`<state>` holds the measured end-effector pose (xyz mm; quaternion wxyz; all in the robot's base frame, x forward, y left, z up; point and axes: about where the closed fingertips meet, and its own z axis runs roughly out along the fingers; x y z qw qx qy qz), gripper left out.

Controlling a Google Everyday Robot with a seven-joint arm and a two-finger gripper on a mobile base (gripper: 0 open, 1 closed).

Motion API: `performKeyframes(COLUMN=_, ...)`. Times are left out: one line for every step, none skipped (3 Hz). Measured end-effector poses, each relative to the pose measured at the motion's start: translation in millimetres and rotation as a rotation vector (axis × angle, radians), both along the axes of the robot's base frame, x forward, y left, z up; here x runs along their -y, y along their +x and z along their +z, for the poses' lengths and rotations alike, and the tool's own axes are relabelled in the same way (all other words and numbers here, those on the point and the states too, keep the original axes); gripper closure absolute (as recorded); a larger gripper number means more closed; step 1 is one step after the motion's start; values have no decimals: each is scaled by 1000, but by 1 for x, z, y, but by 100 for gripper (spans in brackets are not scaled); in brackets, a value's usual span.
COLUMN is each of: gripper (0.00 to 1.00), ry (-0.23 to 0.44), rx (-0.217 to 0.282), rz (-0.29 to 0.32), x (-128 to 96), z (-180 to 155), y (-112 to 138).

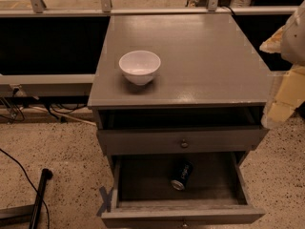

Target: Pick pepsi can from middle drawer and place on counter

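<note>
The pepsi can (182,175) is dark blue with a silver end and lies on its side on the floor of the middle drawer (143,180), right of centre. The drawer is pulled out wide below the cabinet. The counter (205,56) is the flat grey top above it. My gripper (280,109) hangs at the right edge of the view, beside the counter's right front corner, above and to the right of the can and well apart from it. Nothing shows in it.
A white bowl (139,66) stands on the left front part of the counter. The upper drawer front with its round knob (184,143) sits slightly out, overhanging the back of the open drawer. A black pole (40,194) and cables lie on the floor at left.
</note>
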<state>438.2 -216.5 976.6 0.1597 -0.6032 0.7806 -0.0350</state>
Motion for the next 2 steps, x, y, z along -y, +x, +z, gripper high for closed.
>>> performKeyframes(gripper=0, ry=0, rx=0, rz=0, x=0, z=0, y=0)
performKeyframes(gripper=0, ry=62, rx=-25, rz=79, x=-23, z=-33, y=3)
